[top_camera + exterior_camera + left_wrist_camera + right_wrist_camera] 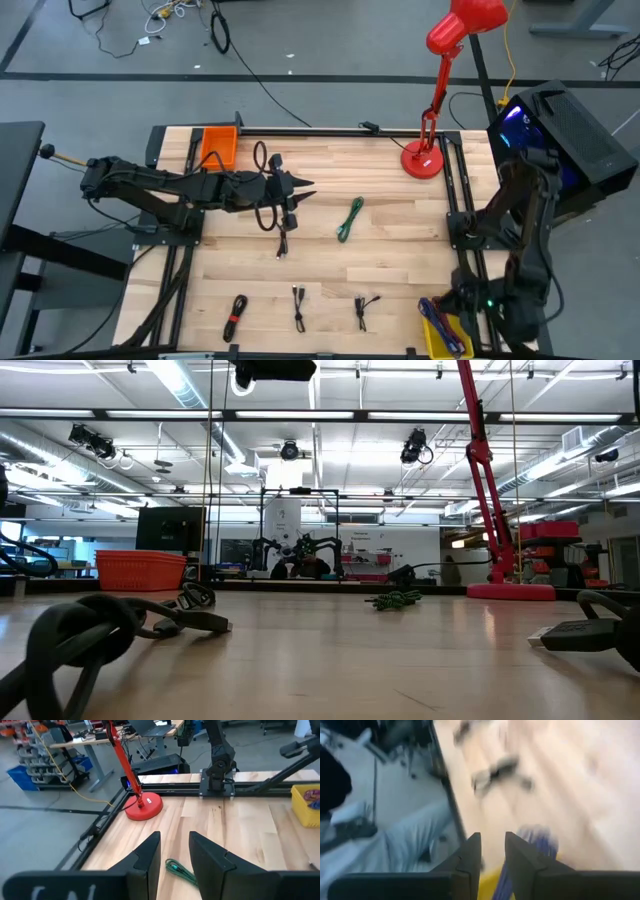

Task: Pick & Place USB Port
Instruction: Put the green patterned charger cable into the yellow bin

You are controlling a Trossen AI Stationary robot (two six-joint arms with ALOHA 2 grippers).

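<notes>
Cables are spread around the green cable (349,218), the black cable (282,238) lying well to its left under the left gripper (303,187), whose fingers are parted and empty, so a descent is judged next, while the right gripper (452,322), also parted, is held over the yellow bin (437,343).

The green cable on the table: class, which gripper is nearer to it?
Left. The left gripper hovers high to the left of the green cable; the right gripper is far off over the yellow bin.
</notes>
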